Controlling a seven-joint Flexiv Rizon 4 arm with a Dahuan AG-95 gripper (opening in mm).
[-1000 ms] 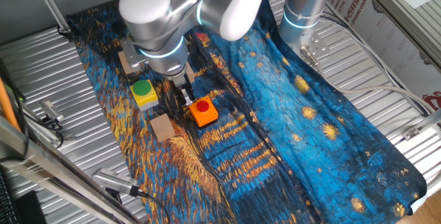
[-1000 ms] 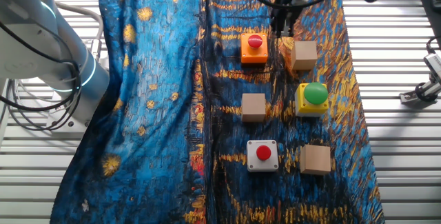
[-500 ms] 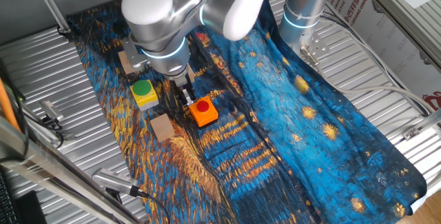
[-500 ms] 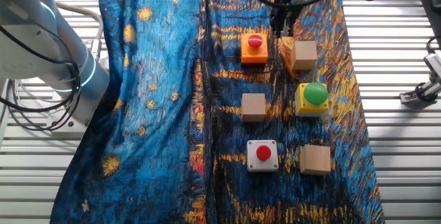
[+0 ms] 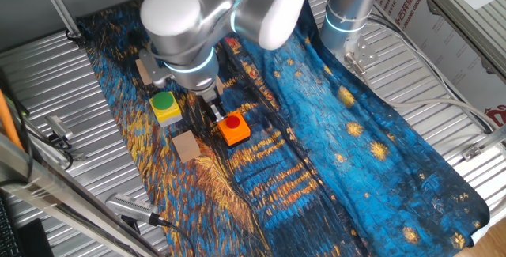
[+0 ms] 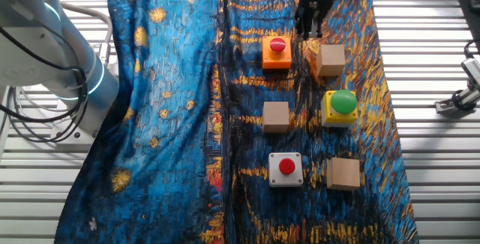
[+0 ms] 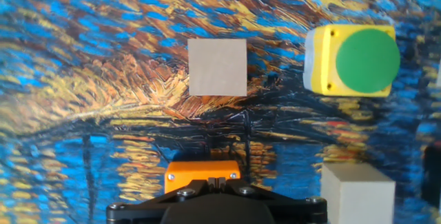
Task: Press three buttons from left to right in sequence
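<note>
The orange button with a red cap (image 5: 233,127) lies on the painted cloth, also in the other fixed view (image 6: 277,51) and at the bottom of the hand view (image 7: 203,171). The yellow button with a green cap (image 5: 164,107) (image 6: 341,106) (image 7: 358,60) is apart from it. The white button with a red cap (image 6: 286,168) shows only in the other fixed view. My gripper (image 5: 214,114) (image 6: 308,25) (image 7: 217,180) hangs well above the orange button, its fingertips touching each other, holding nothing.
Three plain tan cubes (image 6: 331,59) (image 6: 276,116) (image 6: 343,173) stand among the buttons; one (image 7: 218,67) lies straight ahead in the hand view. A second arm's base (image 6: 52,56) stands beside the cloth. Ribbed metal table (image 5: 443,91) surrounds it.
The arm has shifted only slightly; the fingers stay well above the orange button. The buttons and cubes have not moved.
</note>
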